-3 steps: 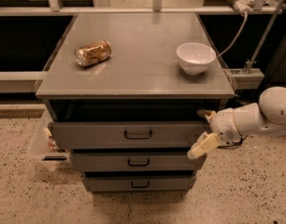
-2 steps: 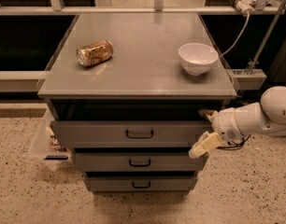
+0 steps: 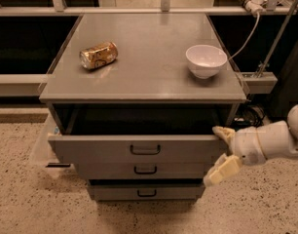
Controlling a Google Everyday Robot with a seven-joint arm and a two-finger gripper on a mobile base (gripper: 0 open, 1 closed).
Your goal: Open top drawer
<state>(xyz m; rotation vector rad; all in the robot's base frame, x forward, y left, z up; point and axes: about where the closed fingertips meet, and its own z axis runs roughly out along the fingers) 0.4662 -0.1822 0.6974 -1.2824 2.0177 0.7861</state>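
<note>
The top drawer [image 3: 139,150] is a wide grey front with a small black loop handle [image 3: 145,150] at its centre. It stands pulled out from the grey cabinet, with a dark gap above it. My gripper [image 3: 220,152] is at the drawer's right end. One cream finger [image 3: 223,132] rests at the drawer's top right corner. The other finger [image 3: 221,170] hangs lower, beside the front's right edge. The fingers are spread apart and hold nothing.
Two smaller grey drawers [image 3: 145,169] [image 3: 146,192] sit below, shut. On the cabinet top [image 3: 144,77] lie a crushed can [image 3: 98,55] at the left and a white bowl [image 3: 206,60] at the right. A clear plastic bin [image 3: 42,147] stands on the speckled floor at the left.
The top drawer has come out toward the camera, opening a dark gap above it. My gripper has stayed at its right end.
</note>
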